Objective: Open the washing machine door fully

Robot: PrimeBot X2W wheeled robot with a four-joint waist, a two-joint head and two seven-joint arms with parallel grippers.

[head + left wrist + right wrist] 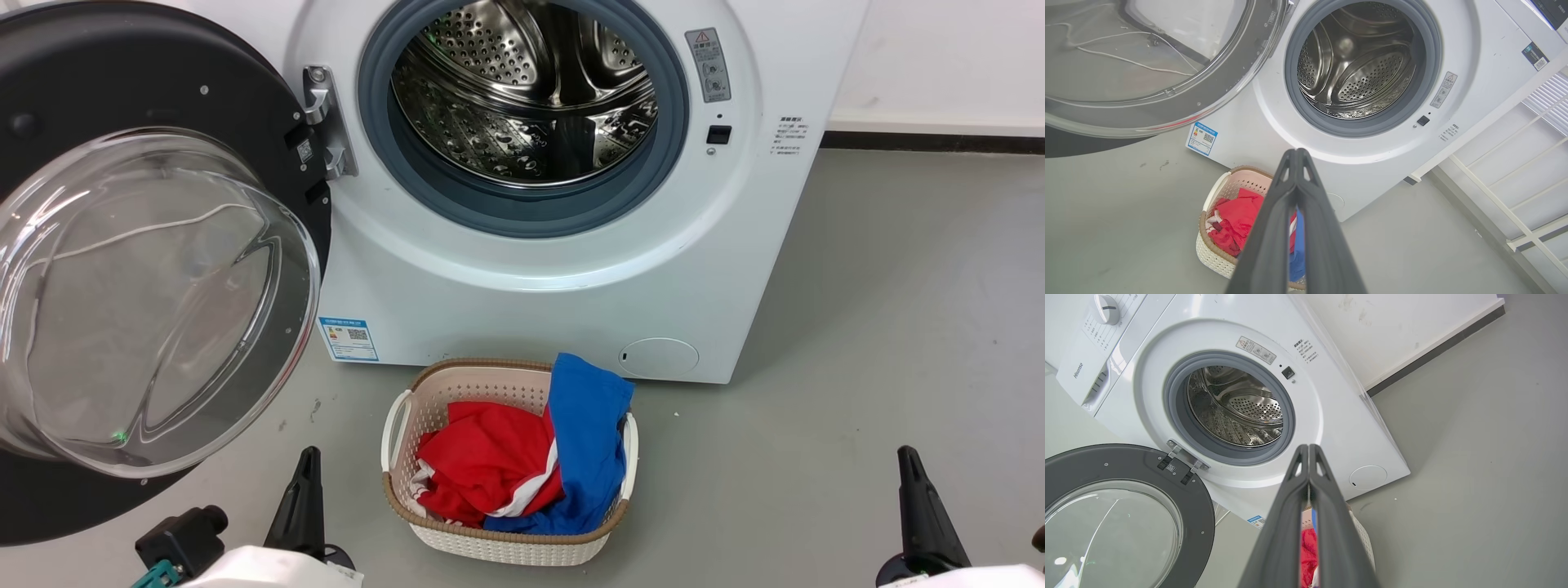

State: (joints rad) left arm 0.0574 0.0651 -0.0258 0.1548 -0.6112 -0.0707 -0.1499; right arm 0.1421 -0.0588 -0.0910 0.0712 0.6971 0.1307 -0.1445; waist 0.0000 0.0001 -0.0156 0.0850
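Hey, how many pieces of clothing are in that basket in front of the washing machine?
2 in view: a red garment on the left of the basket, and a blue garment draped over its right rim. Others may lie hidden underneath.

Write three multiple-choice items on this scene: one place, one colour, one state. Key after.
1. Where does the basket stand?
A. on the floor before the washing machine
B. on a chair
C. on top of the machine

2. The clothes in the basket are:
A. green and yellow
B. all white
C. red and blue

3. The washing machine door is:
A. shut
B. swung wide open
C. lying flat on the floor

Key:
1 A, it sits on grey floor below the drum.
2 C, red fabric lies beside blue.
3 B, it hangs from its hinge, leaving the drum uncovered.
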